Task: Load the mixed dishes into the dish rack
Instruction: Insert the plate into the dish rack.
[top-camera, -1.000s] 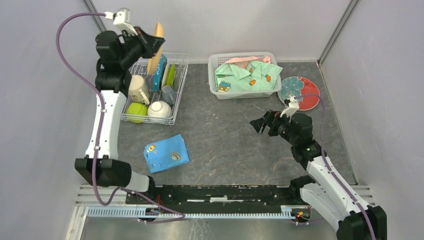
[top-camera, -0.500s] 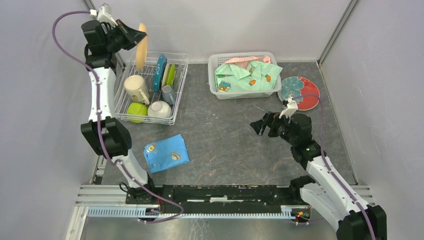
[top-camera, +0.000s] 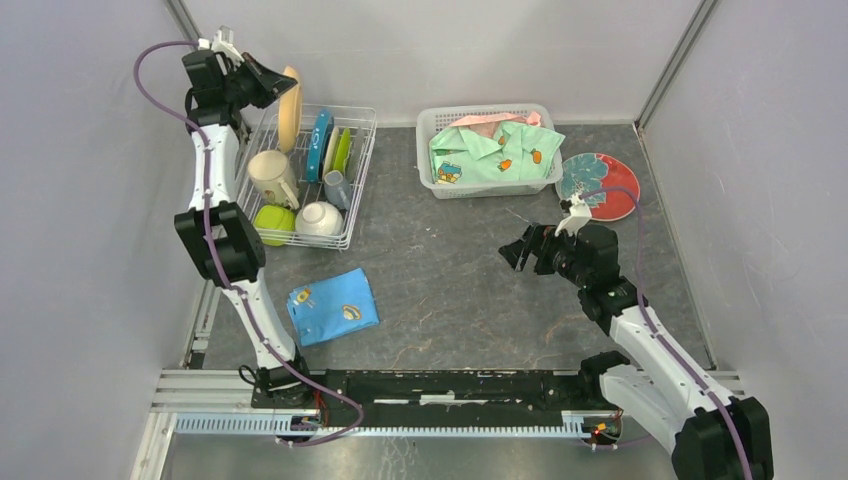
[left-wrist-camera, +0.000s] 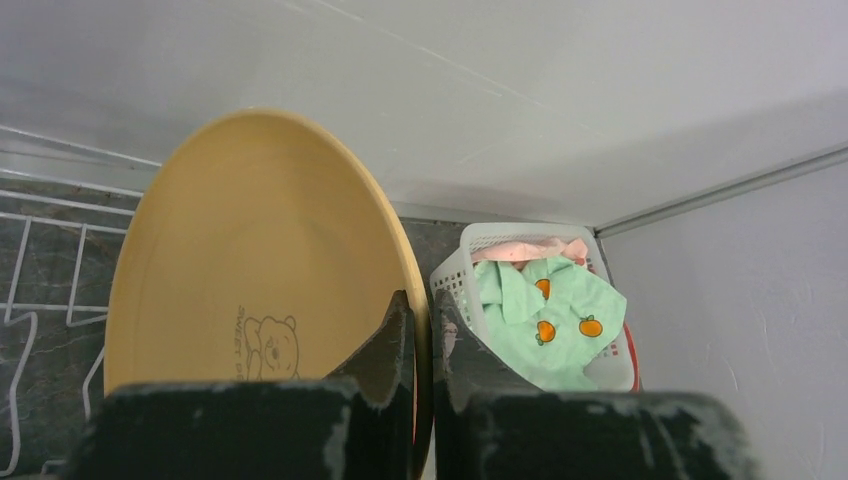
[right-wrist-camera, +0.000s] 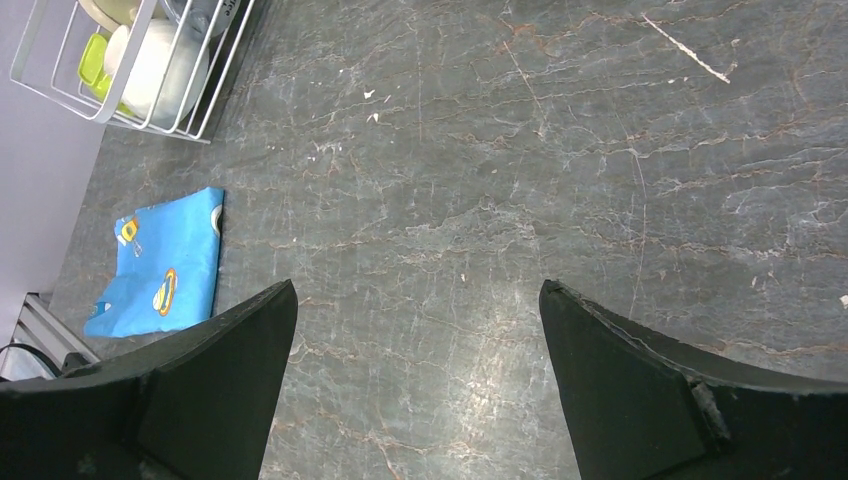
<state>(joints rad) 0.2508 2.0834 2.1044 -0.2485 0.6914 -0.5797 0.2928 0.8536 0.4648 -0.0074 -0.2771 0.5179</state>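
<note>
Left hand (top-camera: 272, 84) clamps cream plate (top-camera: 291, 95) upright over dish rack (top-camera: 360, 180), far-left corner. Right hand (top-camera: 513, 252) hovers, fingers spread, above bench (top-camera: 450, 290), near red plate (top-camera: 600, 185).

Left wrist view: cream plate (left-wrist-camera: 250, 270), lower rim hidden behind my left pincer (left-wrist-camera: 420, 308), which is clamped on it. I can't tell whether the plate touches the dish rack (left-wrist-camera: 76, 275); the rack wires run off the left edge.

Right wrist view: only one corner of the rack shows, cut by the top edge. White bowl (right-wrist-camera: 162, 62) inside it half seen.

Top view: plates in the rack stand edge-on, slots too small to read.
</note>
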